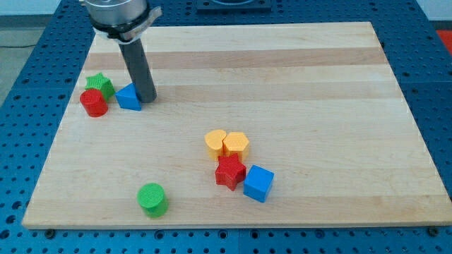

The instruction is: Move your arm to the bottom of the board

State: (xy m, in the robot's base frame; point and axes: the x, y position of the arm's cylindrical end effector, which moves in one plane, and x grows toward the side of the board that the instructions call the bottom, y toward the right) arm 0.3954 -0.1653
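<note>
Currently my tip (146, 97) — a bare rod, no jaws — touches the blue triangle (128, 97) at the view's upper left; next, travel down to the board (318, 106)'s bottom edge.

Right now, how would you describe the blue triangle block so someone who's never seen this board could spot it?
Look to the wooden board, at its left edge in the view, where three blocks cluster. The blue triangle block is the rightmost of them, touching my tip. Its neighbours are a green star and a red cylinder; it alone is blue and wedge-shaped.
</note>
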